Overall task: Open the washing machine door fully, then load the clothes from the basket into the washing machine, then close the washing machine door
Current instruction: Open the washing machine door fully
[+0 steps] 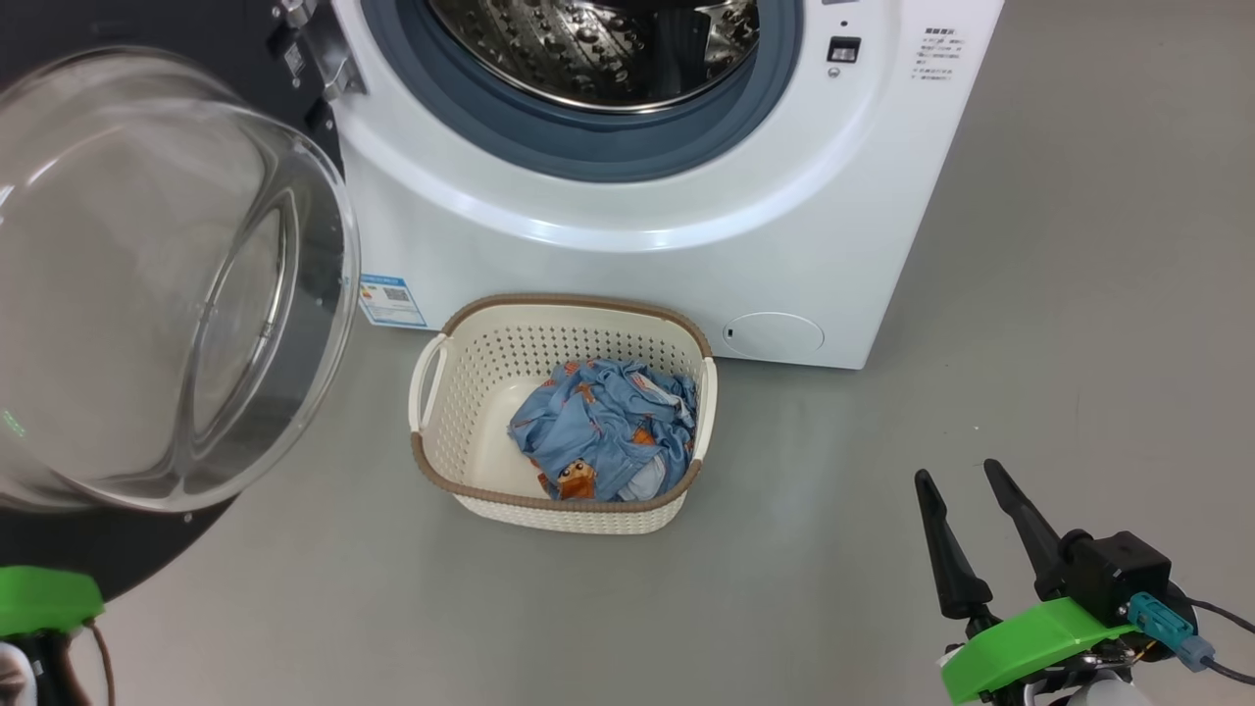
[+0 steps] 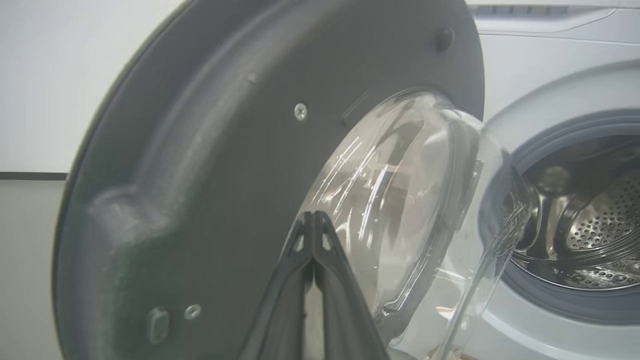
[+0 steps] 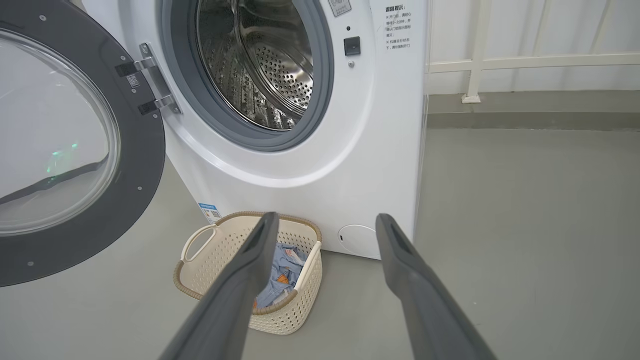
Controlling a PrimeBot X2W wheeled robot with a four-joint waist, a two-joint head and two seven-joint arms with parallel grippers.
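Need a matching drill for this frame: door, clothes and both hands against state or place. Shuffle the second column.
1. door
2. clothes
3. left hand
4. right hand

A. fingers together
B. in the basket
C. fingers apart, empty
D. swung open

Pairs: 1-D, 2-B, 3-A, 4-C
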